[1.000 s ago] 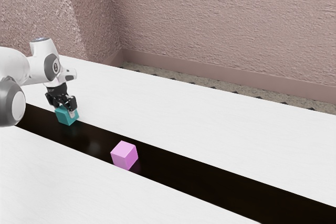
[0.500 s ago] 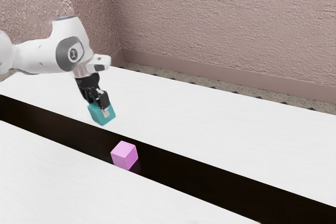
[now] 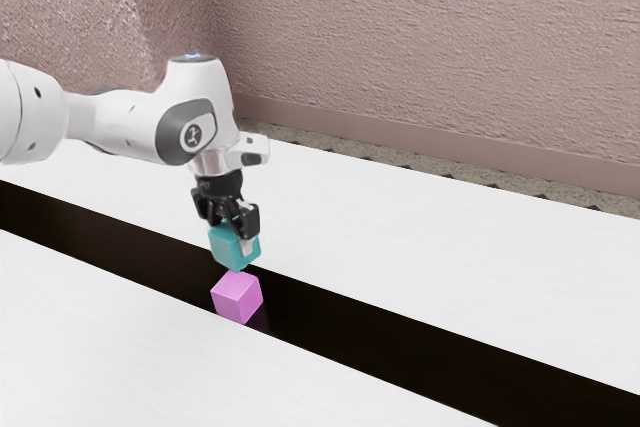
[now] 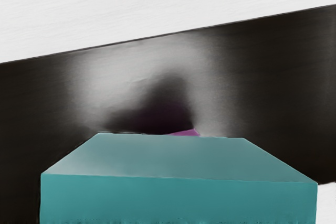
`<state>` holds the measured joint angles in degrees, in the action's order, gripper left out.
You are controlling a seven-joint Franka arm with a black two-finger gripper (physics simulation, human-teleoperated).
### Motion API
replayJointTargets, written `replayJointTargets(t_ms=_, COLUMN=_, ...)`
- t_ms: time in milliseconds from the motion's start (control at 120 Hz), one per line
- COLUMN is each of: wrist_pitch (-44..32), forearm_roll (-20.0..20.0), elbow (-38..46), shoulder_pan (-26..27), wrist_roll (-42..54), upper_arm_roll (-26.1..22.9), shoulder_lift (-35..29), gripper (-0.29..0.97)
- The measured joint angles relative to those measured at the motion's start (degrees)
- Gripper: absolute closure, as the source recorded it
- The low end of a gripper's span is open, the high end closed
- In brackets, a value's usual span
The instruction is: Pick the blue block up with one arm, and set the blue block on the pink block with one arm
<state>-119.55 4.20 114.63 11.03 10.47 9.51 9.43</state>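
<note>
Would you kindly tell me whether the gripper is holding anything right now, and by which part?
The gripper holds the blue block by two opposite sides, above the pink block.

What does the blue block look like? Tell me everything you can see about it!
The blue block is a small cube, blue-green all over, smooth and plain with sharp edges, like plastic. It is up in the air, tipped a little, pinched from two sides by the black claw. It hangs right over the pink block, very close; I cannot tell if they touch. From the wrist view a sliver of pink peeks past its far edge.
</note>
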Motion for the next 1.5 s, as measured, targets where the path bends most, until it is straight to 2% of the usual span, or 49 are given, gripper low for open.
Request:
replayJointTargets(t_ms=325, wrist_pitch=-0.5, forearm_roll=1.0, elbow=0.1, shoulder_pan=0.0, wrist_roll=-16.5, upper_arm_roll=0.4, shoulder_lift=2.1, gripper=0.33)
replayJointTargets(t_ms=500, wrist_pitch=-3.0, forearm_roll=0.7, elbow=4.8, shoulder_pan=0.6, wrist_roll=-21.3, upper_arm_roll=0.2, shoulder_lift=-0.1, gripper=0.34)
replayJointTargets(t_ms=625, wrist_pitch=-6.2, forearm_roll=-1.4, elbow=5.3, shoulder_pan=0.7, wrist_roll=-21.3, upper_arm_roll=0.2, shoulder_lift=-0.7, gripper=0.34)
replayJointTargets(t_ms=833, wrist_pitch=-11.6, forearm_roll=-2.7, elbow=7.8, shoulder_pan=0.7, wrist_roll=-19.2, upper_arm_roll=-0.1, shoulder_lift=-1.7, gripper=0.34)
replayJointTargets(t_ms=1133, wrist_pitch=-16.7, forearm_roll=-2.7, elbow=10.8, shoulder_pan=0.9, wrist_roll=-16.7, upper_arm_roll=-1.0, shoulder_lift=-2.7, gripper=0.34)
replayJointTargets(t_ms=1500, wrist_pitch=-17.6, forearm_roll=-1.5, elbow=12.4, shoulder_pan=0.8, wrist_roll=-15.0, upper_arm_roll=-0.6, shoulder_lift=-3.4, gripper=0.34)
